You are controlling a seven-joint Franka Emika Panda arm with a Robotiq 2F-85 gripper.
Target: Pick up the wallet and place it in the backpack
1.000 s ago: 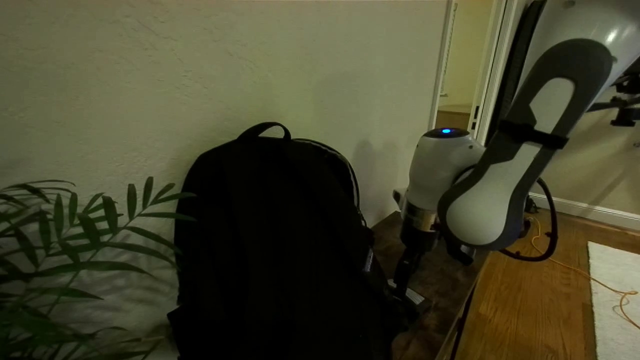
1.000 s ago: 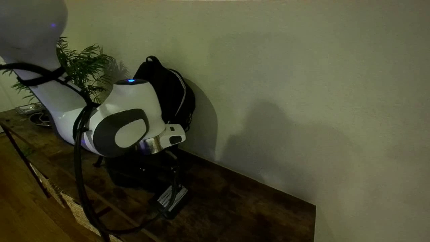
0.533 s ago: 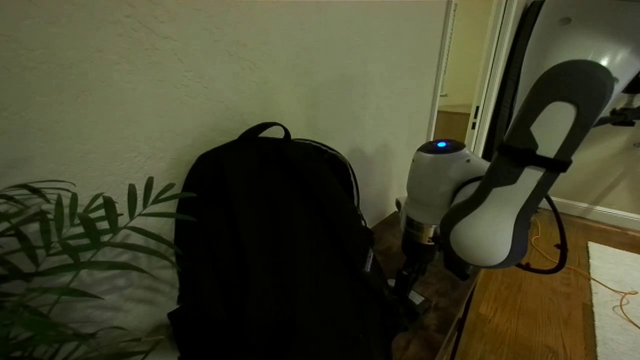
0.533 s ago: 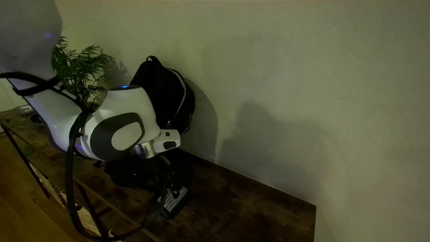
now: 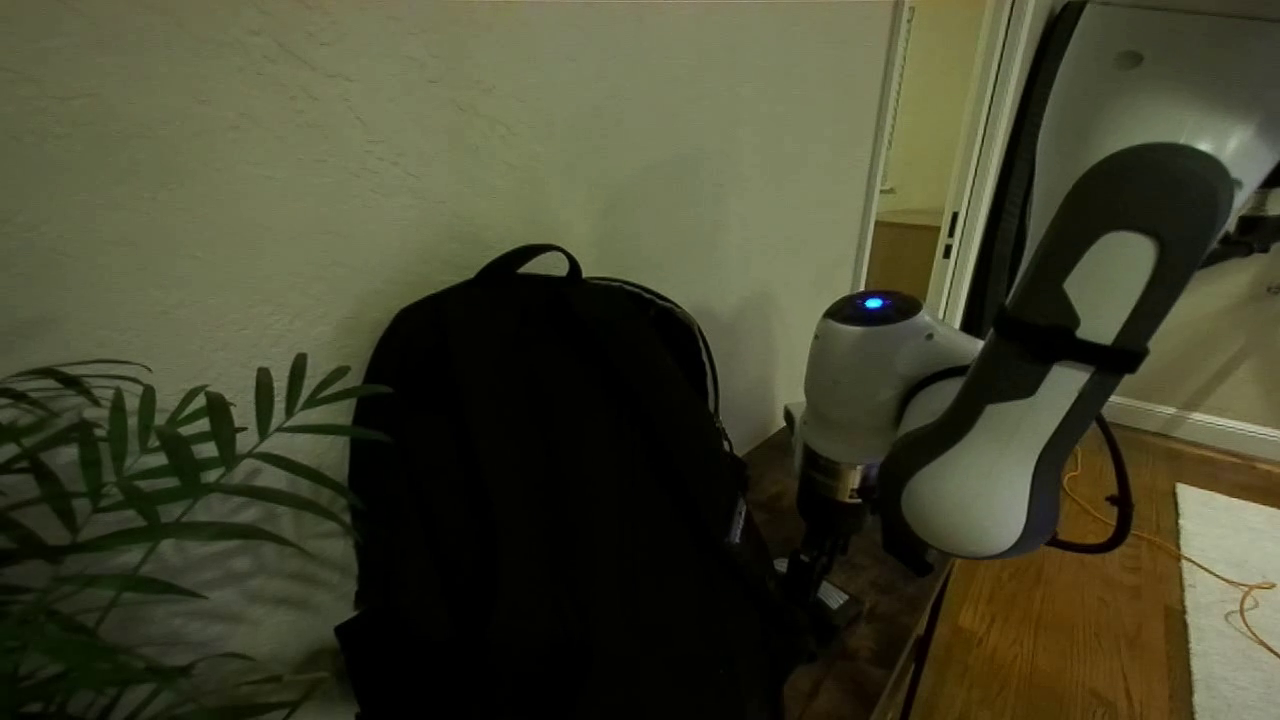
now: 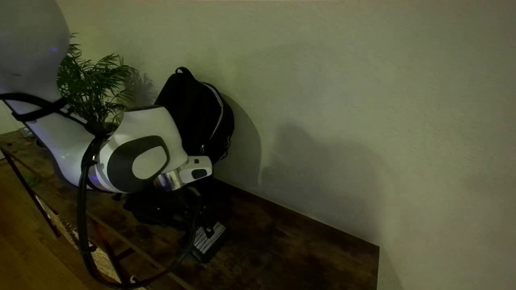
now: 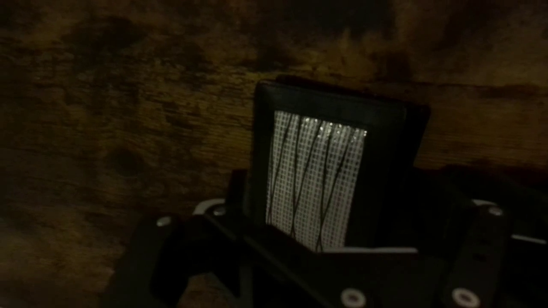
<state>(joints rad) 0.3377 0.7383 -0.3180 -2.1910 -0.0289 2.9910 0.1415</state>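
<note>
Hand (image 5: 808, 575) over wallet (image 7: 314, 175), backpack (image 5: 540, 490) label (image 5: 738, 522) unreadable

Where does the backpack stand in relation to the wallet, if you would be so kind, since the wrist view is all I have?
Observer: In both exterior views the backpack stands upright close to the wallet; whether the two touch, I cannot tell.

Operator: Thank you; is there anything on the side of the backpack away from the wallet?

Observer: Yes, a leafy green plant; the backpack is between it and the wallet.

Operator: Could you also tell me what sits at the very top of the backpack?

Observer: A small loop handle, rising above the rounded top in an exterior view.
</note>
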